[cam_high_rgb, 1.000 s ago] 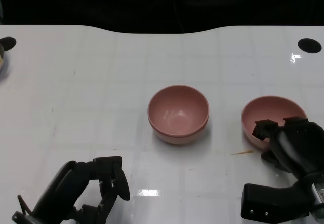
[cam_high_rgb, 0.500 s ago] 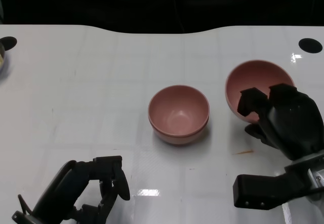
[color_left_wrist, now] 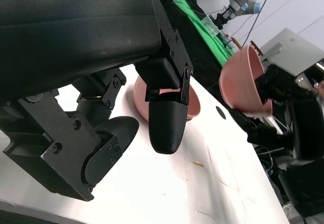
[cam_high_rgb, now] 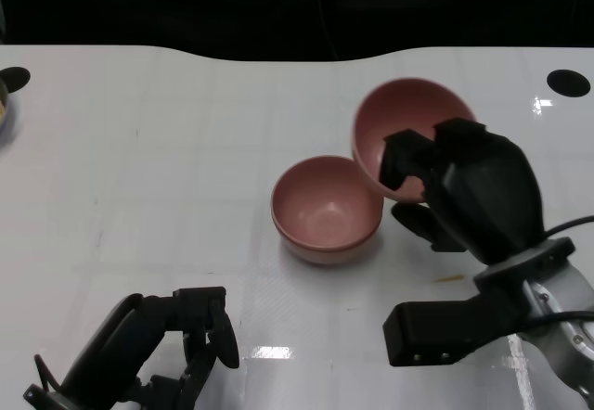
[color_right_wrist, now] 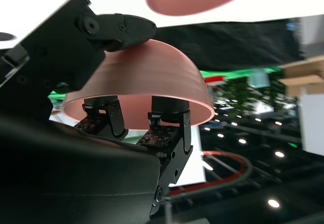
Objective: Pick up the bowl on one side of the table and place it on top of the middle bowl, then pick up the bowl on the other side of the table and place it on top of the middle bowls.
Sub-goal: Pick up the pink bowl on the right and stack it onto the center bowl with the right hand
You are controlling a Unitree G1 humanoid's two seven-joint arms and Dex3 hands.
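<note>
In the head view, a pink bowl [cam_high_rgb: 408, 132] is held off the white table [cam_high_rgb: 167, 150] by the right hand [cam_high_rgb: 459, 192], fingers hooked over its rim and the bowl tilted so its inside faces the camera; it is carried just beside and partly over the far right edge of the middle bowls [cam_high_rgb: 327, 208], two pink bowls already nested. The left hand [cam_high_rgb: 176, 345] is seen low at the near left, fingers curled in with nothing in them. In the left wrist view, curled fingers [color_left_wrist: 167, 117] are shown above the table, with the lifted bowl [color_left_wrist: 242, 79] beyond. In the right wrist view, the bowl [color_right_wrist: 142, 84] is gripped, fingers [color_right_wrist: 169, 120] inside the rim and one outside
</note>
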